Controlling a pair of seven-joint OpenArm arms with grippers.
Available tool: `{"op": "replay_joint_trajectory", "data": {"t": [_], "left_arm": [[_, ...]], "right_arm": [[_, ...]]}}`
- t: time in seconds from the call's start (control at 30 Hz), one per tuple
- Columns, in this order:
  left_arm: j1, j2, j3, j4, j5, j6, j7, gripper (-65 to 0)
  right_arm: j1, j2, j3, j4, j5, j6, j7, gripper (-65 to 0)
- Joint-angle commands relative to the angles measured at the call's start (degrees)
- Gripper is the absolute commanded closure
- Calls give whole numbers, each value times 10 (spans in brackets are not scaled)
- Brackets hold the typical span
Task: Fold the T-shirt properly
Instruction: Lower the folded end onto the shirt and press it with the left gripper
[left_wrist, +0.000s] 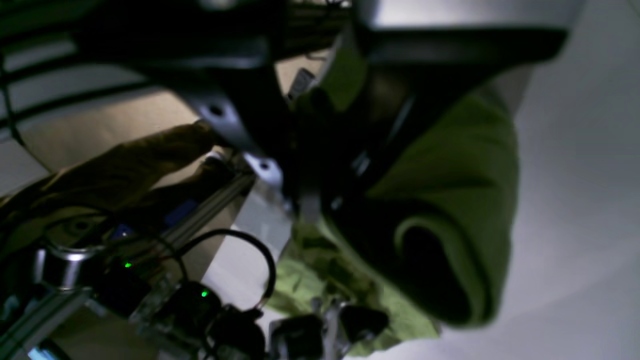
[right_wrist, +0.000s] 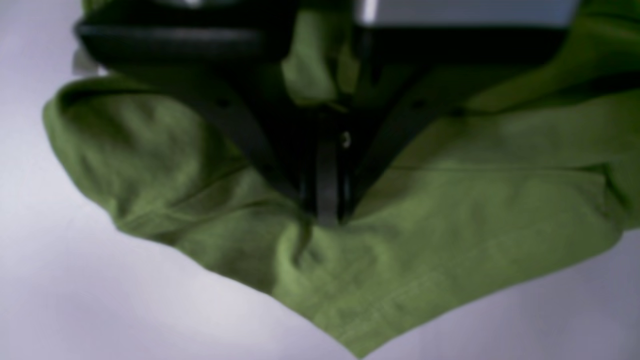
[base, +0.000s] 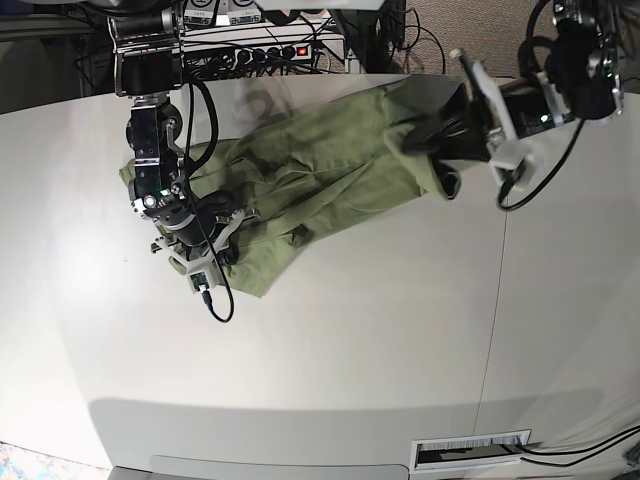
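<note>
The olive-green T-shirt (base: 330, 160) lies crumpled and stretched across the back of the white table (base: 350, 340), spanning from one gripper to the other. My right gripper (base: 215, 225), on the left of the base view, is shut on the T-shirt; the right wrist view shows its jaws (right_wrist: 327, 210) closed together, pinching a bunched fold of the green cloth (right_wrist: 450, 225) low over the table. My left gripper (base: 432, 140), at the shirt's other end, is shut on the T-shirt and holds that end lifted. In the left wrist view, fabric (left_wrist: 465, 165) with a sleeve opening drapes around the gripper (left_wrist: 312, 200).
A power strip with cables (base: 260, 45) sits behind the table's back edge. A black cable loop (base: 215, 300) hangs from the right wrist onto the table. A vent slot (base: 470, 452) is at the front edge. A seam (base: 495, 300) runs down the table's right part.
</note>
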Motion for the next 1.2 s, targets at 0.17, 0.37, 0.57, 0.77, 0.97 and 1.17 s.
{"op": "replay_joint_trajectory", "data": {"t": [0.17,0.37,0.57,0.77,0.97,1.17], "left_arm": [[-60,12,60,-64,13,-3,-35,0],[-103,37,111,-122,13,-3,-37,0],[-108,67,156,-143,62,-3,-58,0],[-116,66,168,-143,89,-3,-60,-66],[-161,66,168,-143,130,-3,-59,-155],[-169,58,164,-143,106,-3,-4,-164]], "right_arm": [[-22,2,-12,-16,-22,13,-110,0],[-22,2,-12,-16,-22,13,-111,0],[-22,2,-12,-15,-22,13,-112,0],[-22,2,-12,6,-22,13,-116,0],[-22,2,-12,21,-23,13,-117,0],[-22,2,-12,21,-39,13,-122,0]]}}
